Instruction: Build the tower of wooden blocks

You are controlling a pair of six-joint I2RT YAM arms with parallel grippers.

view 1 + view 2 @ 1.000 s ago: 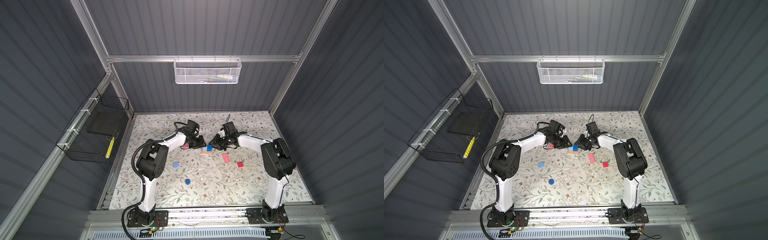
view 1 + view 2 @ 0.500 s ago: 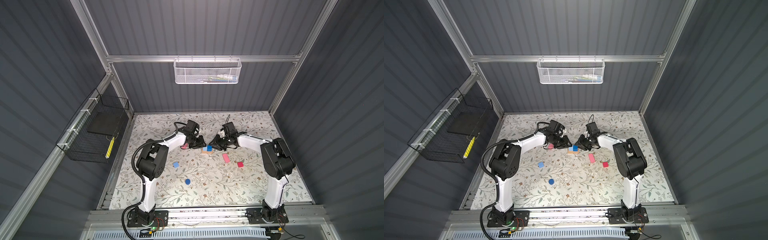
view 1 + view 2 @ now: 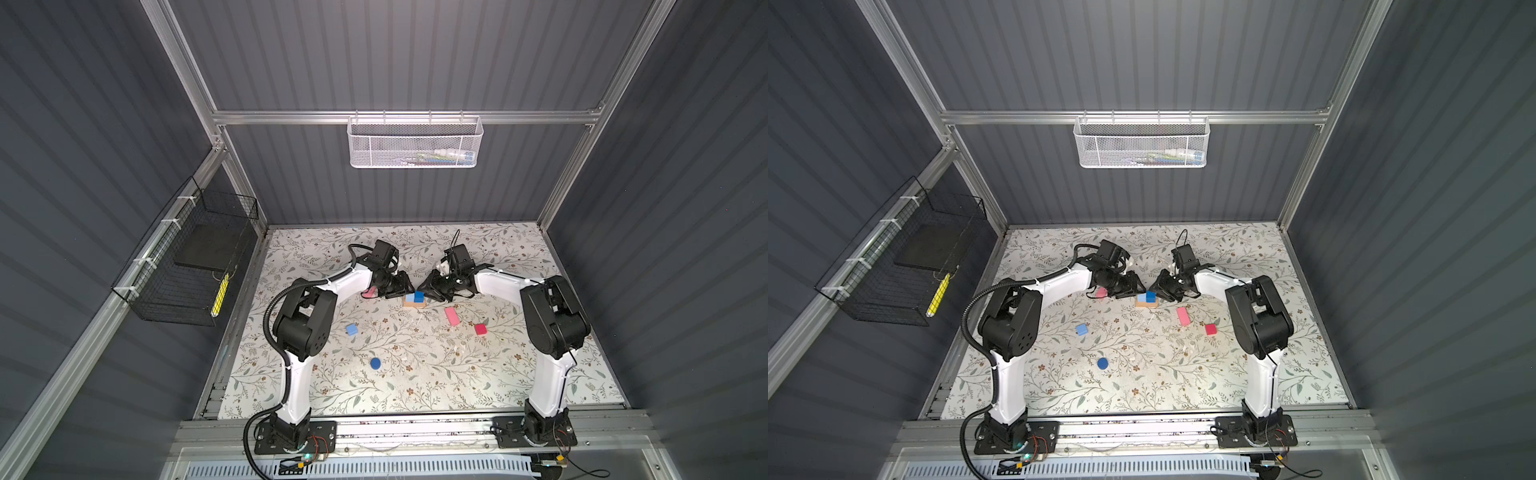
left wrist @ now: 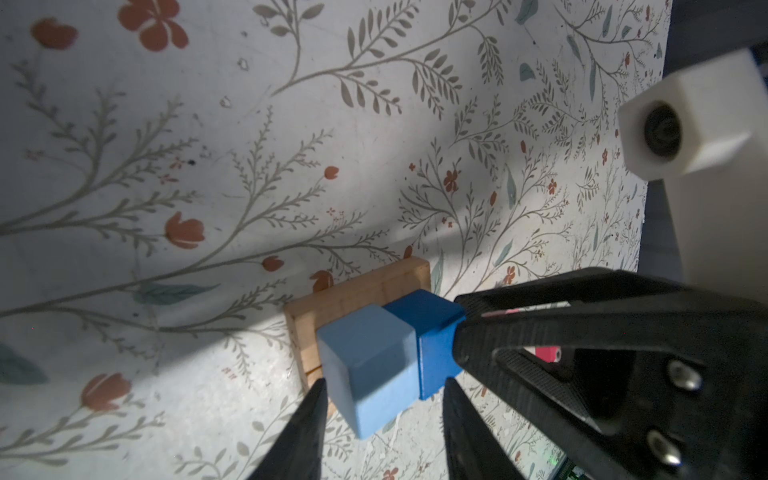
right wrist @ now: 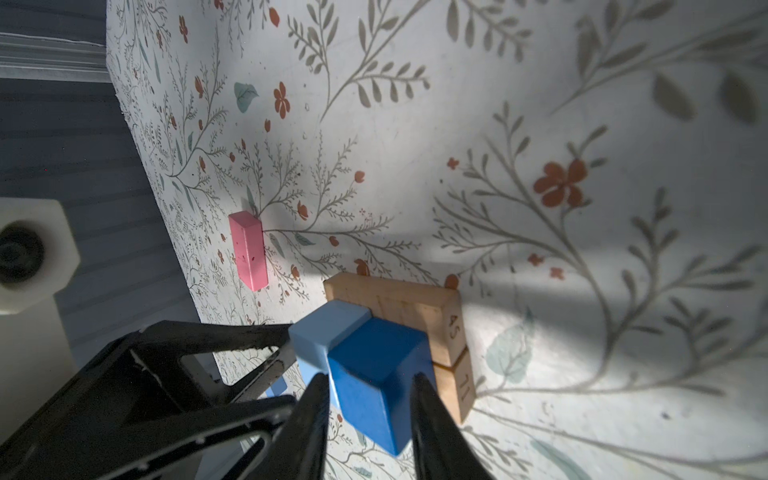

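Now your right gripper (image 5: 365, 386) pinches the dark blue wooden cube (image 5: 378, 357) on the two tan wooden oblongs (image 5: 411, 309), beside the light blue wooden cube (image 4: 370, 353). Your left gripper (image 4: 382, 390) straddles that one, fingers (image 4: 303, 432) slightly spread, likely fencing it.

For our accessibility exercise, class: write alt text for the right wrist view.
The right gripper clasps a dark blue cube beside a light blue cube on two tan oblongs; a pink oblong lies apart on the floral mat.

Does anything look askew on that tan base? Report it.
The light blue cube and dark blue cube on the tan base sit side by side, faces about flush; the light one sits within the base's edge.
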